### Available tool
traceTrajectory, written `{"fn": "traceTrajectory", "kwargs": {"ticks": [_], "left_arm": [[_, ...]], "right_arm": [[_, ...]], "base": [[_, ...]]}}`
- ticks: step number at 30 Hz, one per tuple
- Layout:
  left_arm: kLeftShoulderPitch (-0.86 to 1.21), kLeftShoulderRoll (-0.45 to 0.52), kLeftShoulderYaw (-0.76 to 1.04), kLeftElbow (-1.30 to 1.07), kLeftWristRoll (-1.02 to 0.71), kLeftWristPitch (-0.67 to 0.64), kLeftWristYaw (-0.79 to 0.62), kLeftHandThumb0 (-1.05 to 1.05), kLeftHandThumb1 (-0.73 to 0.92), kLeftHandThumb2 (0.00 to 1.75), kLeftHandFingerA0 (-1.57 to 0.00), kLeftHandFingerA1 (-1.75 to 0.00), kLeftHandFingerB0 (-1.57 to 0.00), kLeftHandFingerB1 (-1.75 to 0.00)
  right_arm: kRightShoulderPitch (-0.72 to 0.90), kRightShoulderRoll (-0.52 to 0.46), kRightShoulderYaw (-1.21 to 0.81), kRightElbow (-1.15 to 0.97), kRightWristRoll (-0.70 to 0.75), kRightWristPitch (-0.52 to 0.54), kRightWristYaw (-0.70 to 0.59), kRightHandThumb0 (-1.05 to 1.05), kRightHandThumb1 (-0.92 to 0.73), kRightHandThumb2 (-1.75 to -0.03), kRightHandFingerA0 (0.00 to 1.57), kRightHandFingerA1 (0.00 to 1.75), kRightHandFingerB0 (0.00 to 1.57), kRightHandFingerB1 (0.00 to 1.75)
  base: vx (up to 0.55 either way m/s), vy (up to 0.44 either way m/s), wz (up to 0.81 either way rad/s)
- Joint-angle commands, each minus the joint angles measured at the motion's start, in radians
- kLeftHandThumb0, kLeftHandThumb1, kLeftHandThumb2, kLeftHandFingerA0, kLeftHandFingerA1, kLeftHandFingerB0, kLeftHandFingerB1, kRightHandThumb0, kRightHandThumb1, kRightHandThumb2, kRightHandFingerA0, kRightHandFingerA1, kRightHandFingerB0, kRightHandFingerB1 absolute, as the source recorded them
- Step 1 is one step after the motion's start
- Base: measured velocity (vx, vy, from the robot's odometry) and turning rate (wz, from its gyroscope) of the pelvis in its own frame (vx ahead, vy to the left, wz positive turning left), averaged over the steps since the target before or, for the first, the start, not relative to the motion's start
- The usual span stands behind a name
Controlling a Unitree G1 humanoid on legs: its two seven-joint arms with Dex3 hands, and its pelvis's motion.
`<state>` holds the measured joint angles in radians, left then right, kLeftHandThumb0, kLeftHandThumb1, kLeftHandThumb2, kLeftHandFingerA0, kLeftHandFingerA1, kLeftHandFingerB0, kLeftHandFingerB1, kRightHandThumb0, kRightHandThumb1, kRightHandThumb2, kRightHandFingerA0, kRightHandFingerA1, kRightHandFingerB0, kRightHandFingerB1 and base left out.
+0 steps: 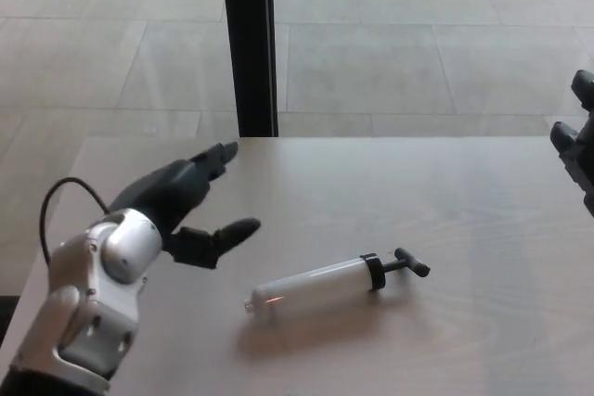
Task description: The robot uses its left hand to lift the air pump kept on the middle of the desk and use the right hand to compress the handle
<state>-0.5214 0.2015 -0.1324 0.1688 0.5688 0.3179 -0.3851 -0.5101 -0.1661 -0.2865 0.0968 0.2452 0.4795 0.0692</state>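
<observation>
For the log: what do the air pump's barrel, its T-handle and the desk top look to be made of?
The air pump barrel looks like translucent whitish plastic, smooth and slightly glossy, with a small reddish glint near its end. Its T-handle and collar look like matte black plastic, though the rod might be metal. The desk looks like pale wood or wood-grain laminate, with faint grain lines and a satin sheen.

White air pump (320,287) with black handle (409,262); pale wood-grain desk (390,192).

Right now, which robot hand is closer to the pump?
The left hand, open above the desk beside the pump. The right hand sits far off at the picture's edge.
</observation>
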Motion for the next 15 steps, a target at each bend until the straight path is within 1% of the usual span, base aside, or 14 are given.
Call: {"fn": "traceTrajectory", "kwargs": {"ticks": [1, 2, 3, 4, 5, 6, 7, 8, 9, 10, 11, 13, 14, 15], "left_arm": [[-0.171, 0.128, 1.029, 0.016, -0.991, 0.166, -0.016, -1.05, 0.81, 1.16, 0.0, -0.09, 0.0, 0.0], [-0.165, 0.154, 1.071, 0.031, -1.005, 0.183, -0.022, -0.99, 0.79, 1.16, 0.0, -0.16, 0.0, -0.05], [-0.154, 0.182, 1.112, 0.052, -1.01, 0.195, -0.026, -1.0, 0.76, 1.13, 0.0, -0.16, -0.09, -0.09], [-0.144, 0.205, 1.141, 0.072, -1.009, 0.201, -0.028, -1.0, 0.76, 1.13, 0.0, -0.16, -0.09, -0.09], [-0.089, 0.258, 1.208, 0.108, -1.004, 0.201, -0.051, -0.94, 0.71, 1.11, -0.01, -0.24, -0.1, -0.17], [-0.007, 0.308, 1.239, 0.148, -0.983, 0.165, -0.112, -0.97, 0.81, 1.16, 0.0, -0.18, 0.0, -0.07], [0.009, 0.317, 1.241, 0.155, -0.977, 0.155, -0.127, -0.97, 0.81, 1.16, 0.0, -0.18, 0.0, -0.07], [0.13, 0.361, 1.297, 0.215, -0.935, 0.114, -0.143, -0.87, 0.74, 1.12, -0.01, -0.31, -0.07, -0.22], [0.167, 0.371, 1.315, 0.236, -0.927, 0.098, -0.145, -0.85, 0.72, 1.11, -0.02, -0.38, -0.03, -0.27], [0.237, 0.389, 1.359, 0.298, -0.929, 0.064, -0.146, -0.8, 0.9, 0.68, -0.05, -0.4, -0.07, -0.27], [0.309, 0.41, 1.415, 0.384, -0.935, 0.027, -0.11, -0.86, 0.69, 1.07, -0.12, -0.54, 0.0, -0.39], [0.366, 0.424, 1.453, 0.459, -0.947, -0.017, -0.089, -0.85, 0.71, 1.08, -0.15, -0.56, 0.0, -0.38], [0.422, 0.433, 1.479, 0.535, -0.964, -0.075, -0.069, -0.38, 0.48, 1.09, -0.02, -0.52, 0.0, -0.5], [0.462, 0.435, 1.498, 0.59, -0.975, -0.118, -0.043, -0.38, 0.48, 1.09, -0.02, -0.52, 0.0, -0.5]], "right_arm": [[0.063, -0.3, -0.213, 0.062, 0.042, 0.003, 0.104, -0.88, -0.92, -1.29, 0.0, 0.2, 0.0, 0.18], [0.072, -0.321, -0.232, 0.071, 0.046, -0.01, 0.116, -0.89, -0.92, -1.29, 0.0, 0.22, 0.0, 0.18], [0.083, -0.346, -0.248, 0.08, 0.045, -0.014, 0.126, -0.91, -0.92, -1.3, 0.0, 0.19, 0.0, 0.15], [0.093, -0.367, -0.258, 0.085, 0.043, -0.013, 0.133, -0.91, -0.92, -1.3, 0.0, 0.19, 0.0, 0.15], [0.12, -0.411, -0.305, 0.112, 0.041, -0.044, 0.142, -0.94, -0.92, -1.3, 0.0, 0.23, 0.0, 0.18], [0.138, -0.445, -0.352, 0.137, 0.05, -0.065, 0.149, -0.93, -0.92, -0.88, 0.0, 0.25, 0.0, 0.29], [0.14, -0.45, -0.36, 0.142, 0.053, -0.068, 0.15, -0.93, -0.92, -0.88, 0.0, 0.25, 0.0, 0.29], [0.171, -0.494, -0.44, 0.176, 0.066, -0.075, 0.136, -0.96, -0.92, -0.83, 0.0, 0.57, 0.04, 0.44], [0.177, -0.51, -0.466, 0.195, 0.07, -0.077, 0.131, -0.93, -0.92, -0.82, 0.0, 0.7, 0.05, 0.54], [0.191, -0.542, -0.525, 0.247, 0.091, -0.091, 0.128, -0.94, -0.92, -0.76, 0.03, 0.76, 0.09, 0.59], [0.22, -0.566, -0.583, 0.289, 0.101, -0.094, 0.104, -0.92, -0.91, -0.75, 0.14, 0.82, 0.11, 0.63], [0.255, -0.576, -0.617, 0.316, 0.103, -0.115, 0.093, -0.88, -0.92, -0.74, 0.15, 0.85, 0.09, 0.66], [0.301, -0.574, -0.643, 0.337, 0.1, -0.155, 0.09, -0.86, -0.92, -0.71, 0.17, 0.87, 0.11, 0.68], [0.342, -0.564, -0.666, 0.35, 0.097, -0.187, 0.076, -0.87, -0.92, -0.67, 0.23, 0.89, 0.15, 0.7]], "base": [[0.0, 0.0, 0.0], [0.0, 0.0, 0.0], [0.0, 0.0, 0.0], [0.0, 0.0, 0.0], [0.0, 0.0, 0.0], [0.0, 0.0, 0.0], [0.0, 0.0, 0.0], [0.0, 0.0, 0.0], [0.0, 0.0, 0.0], [0.0, 0.0, 0.0], [0.0, 0.0, 0.0], [0.0, 0.0, 0.0], [0.0, 0.0, 0.0], [0.0, 0.0, 0.0]]}}
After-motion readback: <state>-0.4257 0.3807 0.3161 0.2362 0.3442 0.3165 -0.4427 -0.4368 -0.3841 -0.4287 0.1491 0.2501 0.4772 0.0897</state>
